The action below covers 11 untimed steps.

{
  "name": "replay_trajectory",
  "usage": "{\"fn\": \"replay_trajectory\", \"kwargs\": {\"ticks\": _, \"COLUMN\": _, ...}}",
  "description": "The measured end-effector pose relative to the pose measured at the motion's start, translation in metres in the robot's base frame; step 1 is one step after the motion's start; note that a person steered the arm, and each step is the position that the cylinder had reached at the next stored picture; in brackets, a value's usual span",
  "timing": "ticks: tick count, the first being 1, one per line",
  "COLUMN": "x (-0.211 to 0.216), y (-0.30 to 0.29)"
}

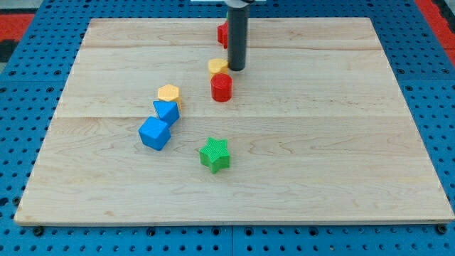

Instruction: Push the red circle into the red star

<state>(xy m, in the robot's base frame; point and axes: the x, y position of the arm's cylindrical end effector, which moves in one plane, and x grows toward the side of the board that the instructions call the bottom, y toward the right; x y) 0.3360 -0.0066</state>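
On the board [341, 142], nearest the view's bottom, a green star [215, 154] lies alone, a little left of centre. Up and to the left of it sits a blue cube [154, 133], and touching that cube's upper right corner is a second blue block [166, 111], its shape unclear to us. A yellow hexagon [168, 92] rests against the top of that second blue block, so the three form a short chain leaning toward the view's right.

Farther up, near the middle of the board, stands the red circle [222, 87], upright and apart from the chain. Just above it lies a small yellow block [217, 67], its shape hard to make out, close to the circle's upper edge.

Our tip [236, 68] is down on the board just right of that yellow block and just above and right of the red circle; we cannot tell whether it touches either. We carry no pincer, only the dark rod [236, 35].

Behind the rod, near the view's top edge, the red star [222, 33] shows only as a sliver on the rod's left side.
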Motion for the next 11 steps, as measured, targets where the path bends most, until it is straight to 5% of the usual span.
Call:
{"fn": "replay_trajectory", "kwargs": {"ticks": 1, "x": 0.001, "y": -0.054}}
{"fn": "replay_trajectory", "kwargs": {"ticks": 3, "x": 0.059, "y": -0.069}}
{"fn": "replay_trajectory", "kwargs": {"ticks": 4, "x": 0.082, "y": -0.027}}
{"fn": "replay_trajectory", "kwargs": {"ticks": 5, "x": 0.063, "y": 0.012}}
{"fn": "replay_trajectory", "kwargs": {"ticks": 7, "x": -0.046, "y": 0.022}}
{"fn": "replay_trajectory", "kwargs": {"ticks": 8, "x": 0.0, "y": 0.062}}
{"fn": "replay_trajectory", "kwargs": {"ticks": 10, "x": -0.007, "y": -0.048}}
{"fn": "replay_trajectory", "kwargs": {"ticks": 11, "x": -0.042, "y": -0.019}}
